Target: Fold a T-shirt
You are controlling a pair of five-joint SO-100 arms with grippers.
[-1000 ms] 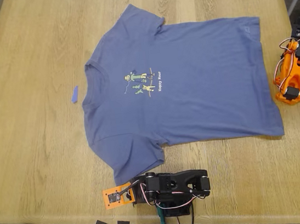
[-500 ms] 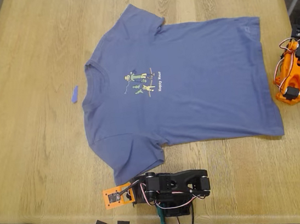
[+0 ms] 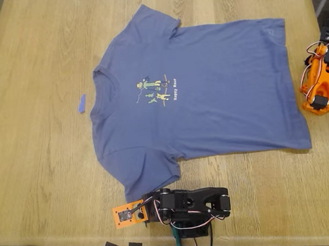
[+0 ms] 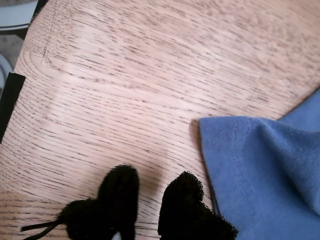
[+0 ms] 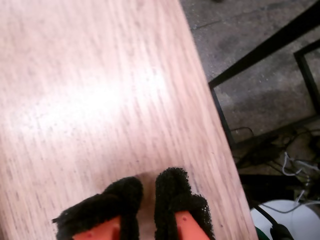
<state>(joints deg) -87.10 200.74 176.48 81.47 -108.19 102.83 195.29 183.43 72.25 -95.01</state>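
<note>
While the T-shirt (image 3: pixel 194 95) lies flat, your first gripper (image 4: pixel 150 192), fingers nearly closed and empty, may miss the sleeve (image 4: pixel 260 165) at its 2 o'clock; second gripper (image 5: pixel 147 192) likewise empty.

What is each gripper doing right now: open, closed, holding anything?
My first gripper: shut, empty, beside the periwinkle-blue cotton T-shirt.
My second gripper: shut, empty, over the wooden table.

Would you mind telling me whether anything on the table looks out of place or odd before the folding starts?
Only a tiny blue scrap lying loose on the table, just beyond the collar of the T-shirt toward the exterior view's left. The shirt lies flat and unfolded.
</note>
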